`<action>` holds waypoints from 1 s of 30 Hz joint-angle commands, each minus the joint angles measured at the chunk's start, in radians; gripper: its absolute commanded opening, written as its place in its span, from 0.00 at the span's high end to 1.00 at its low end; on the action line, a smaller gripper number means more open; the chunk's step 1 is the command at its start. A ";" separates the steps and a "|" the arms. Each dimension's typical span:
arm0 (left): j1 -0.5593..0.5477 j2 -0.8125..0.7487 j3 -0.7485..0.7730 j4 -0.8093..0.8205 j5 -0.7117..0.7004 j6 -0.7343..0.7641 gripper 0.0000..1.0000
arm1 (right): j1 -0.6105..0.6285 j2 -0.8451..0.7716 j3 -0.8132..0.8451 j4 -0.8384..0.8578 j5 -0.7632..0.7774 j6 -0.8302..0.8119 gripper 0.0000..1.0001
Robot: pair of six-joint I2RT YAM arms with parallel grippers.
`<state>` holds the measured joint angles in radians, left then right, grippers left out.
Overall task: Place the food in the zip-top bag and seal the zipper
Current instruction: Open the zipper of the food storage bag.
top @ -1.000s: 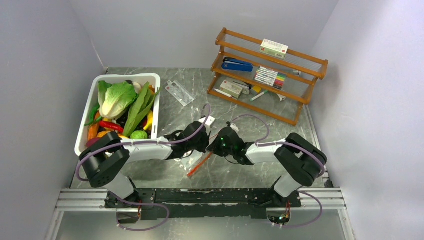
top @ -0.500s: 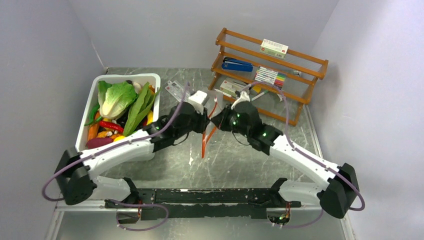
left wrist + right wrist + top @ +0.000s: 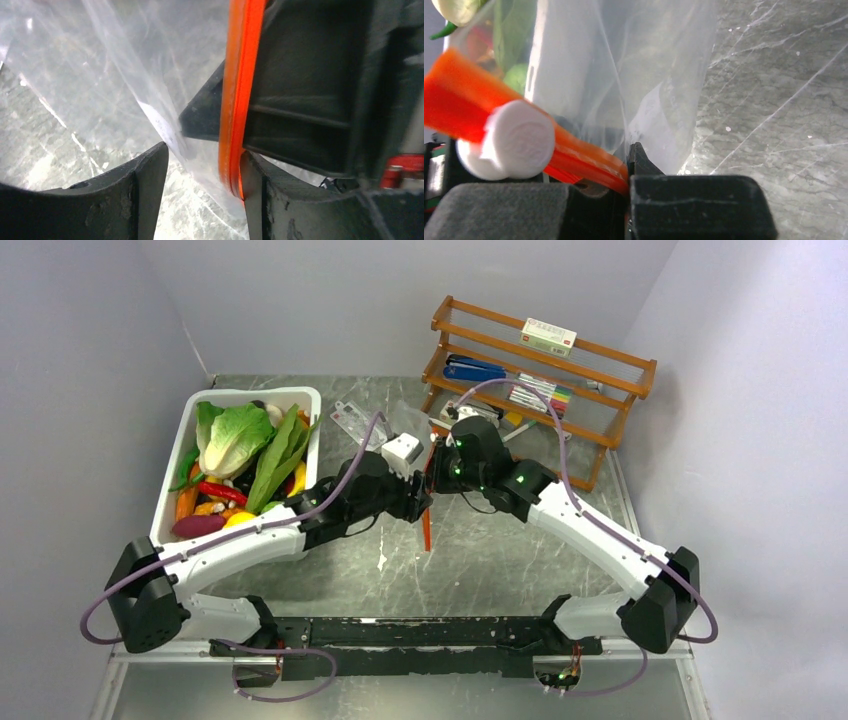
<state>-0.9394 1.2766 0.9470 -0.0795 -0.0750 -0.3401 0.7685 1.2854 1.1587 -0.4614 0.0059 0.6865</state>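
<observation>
The clear zip-top bag (image 3: 125, 75) hangs in the air between my two grippers at mid-table. Its red-orange zipper (image 3: 427, 525) points straight down. My right gripper (image 3: 626, 185) is shut on the zipper (image 3: 574, 155), just beside the white slider (image 3: 509, 140). My left gripper (image 3: 202, 170) is open around the bag's zipper edge. The zipper (image 3: 240, 100) rests against its right finger (image 3: 280, 200), and the left finger stands apart from the plastic. The food (image 3: 240, 455) lies piled in the white basket (image 3: 255, 393) at the left: lettuce, leaves, peppers and round fruits. I see no food inside the bag.
A wooden rack (image 3: 540, 390) with a stapler, markers and small boxes stands at the back right. A small clear packet (image 3: 358, 425) lies on the table behind the grippers. Grey walls close in on three sides.
Both arms have carried the bag nearly straight up over the middle of the table. The zipper has swung to hang vertically. My left gripper has opened and the right has closed on the zipper.
</observation>
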 commanded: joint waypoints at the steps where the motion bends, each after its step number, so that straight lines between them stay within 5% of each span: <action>1: 0.006 0.006 -0.026 -0.017 -0.105 0.020 0.47 | 0.001 -0.004 0.053 -0.086 -0.005 -0.068 1.00; 8: 0.007 -0.028 -0.046 0.027 -0.051 0.019 0.62 | 0.000 -0.011 0.022 -0.111 0.053 -0.064 1.00; 14: 0.008 -0.063 -0.053 0.073 0.101 0.016 0.46 | 0.000 -0.009 -0.009 -0.075 0.058 -0.034 1.00; 20: 0.007 -0.042 -0.071 0.098 -0.040 0.044 0.50 | 0.000 -0.031 -0.035 -0.037 0.033 0.000 1.00; 30: 0.007 0.044 -0.080 0.124 -0.058 0.059 0.51 | 0.000 -0.055 -0.042 -0.019 0.021 0.015 1.00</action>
<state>-0.9375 1.2999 0.8879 -0.0082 -0.0853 -0.2943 0.7689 1.2587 1.1255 -0.5194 0.0414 0.6895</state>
